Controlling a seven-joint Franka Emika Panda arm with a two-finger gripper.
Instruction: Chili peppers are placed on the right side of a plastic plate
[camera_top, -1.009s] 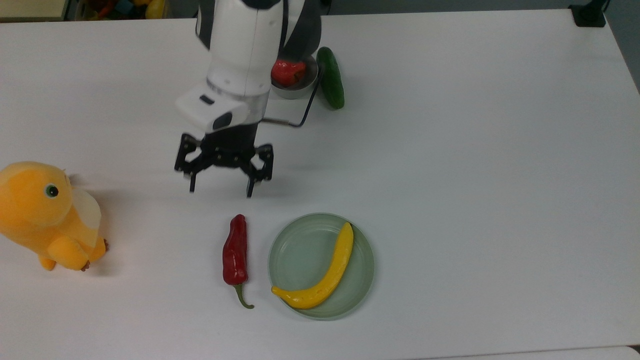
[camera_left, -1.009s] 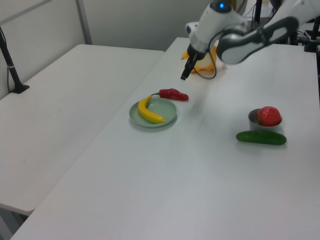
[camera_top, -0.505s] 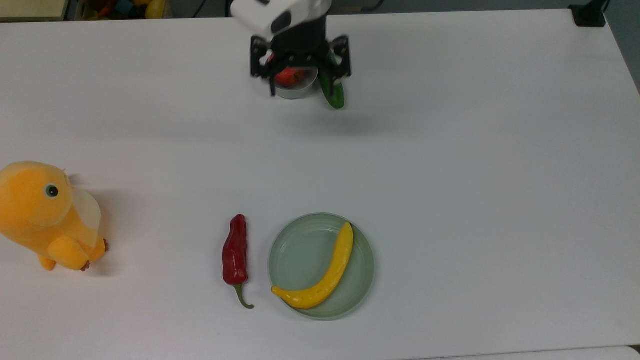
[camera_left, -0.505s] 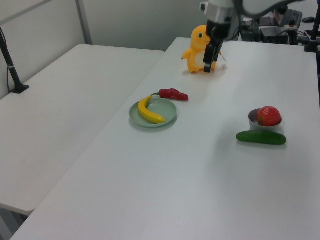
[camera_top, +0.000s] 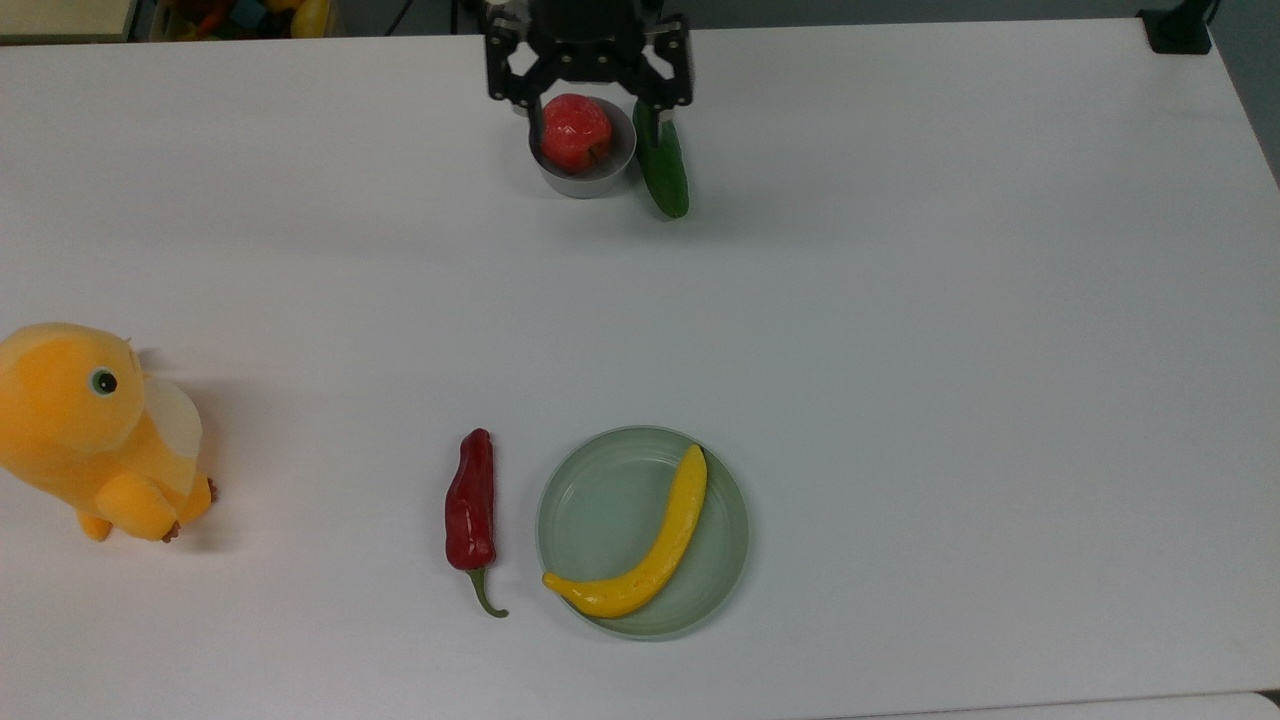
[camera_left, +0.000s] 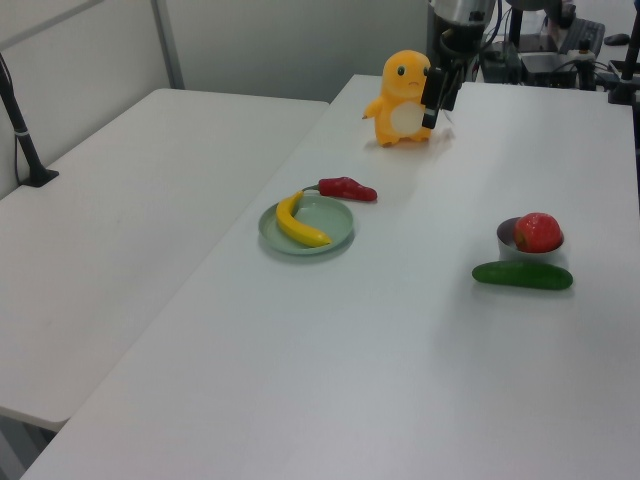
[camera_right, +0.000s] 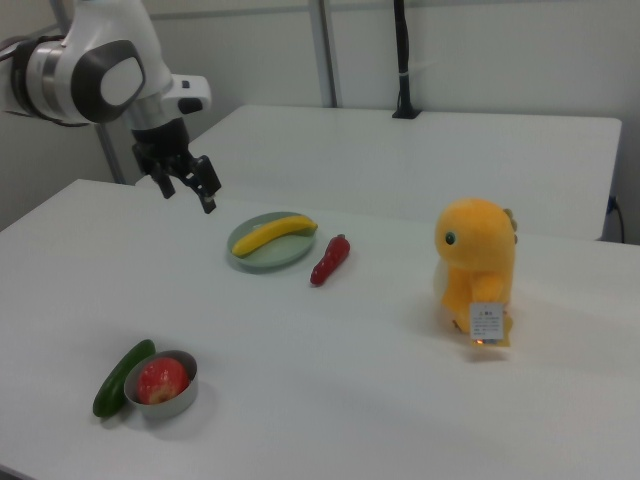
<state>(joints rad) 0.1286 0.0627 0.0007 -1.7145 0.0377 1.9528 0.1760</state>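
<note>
white tag (camera_right: 487, 322) on plush (camera_right: 477, 265), writing unreadable.

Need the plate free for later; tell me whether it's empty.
Not empty. The pale green plate holds a yellow banana; the red chili lies outside, beside it.

- A yellow banana (camera_top: 650, 550) lay curved across a dish, its thicker end toward the top view's lower left.
- A small grey metal bowl (camera_top: 583, 178) sat far up the white tabletop (camera_top: 950, 330), and a red apple (camera_top: 574, 131) rested inside it.
- A dark green cucumber (camera_top: 664, 170) lay just beside that bowl, on the top view's right of it.
- An orange plush toy (camera_top: 95, 435) stood upright at the top view's left edge, well apart from everything else; a paper tag (camera_right: 486, 323) hung at its front in the right view.
</note>
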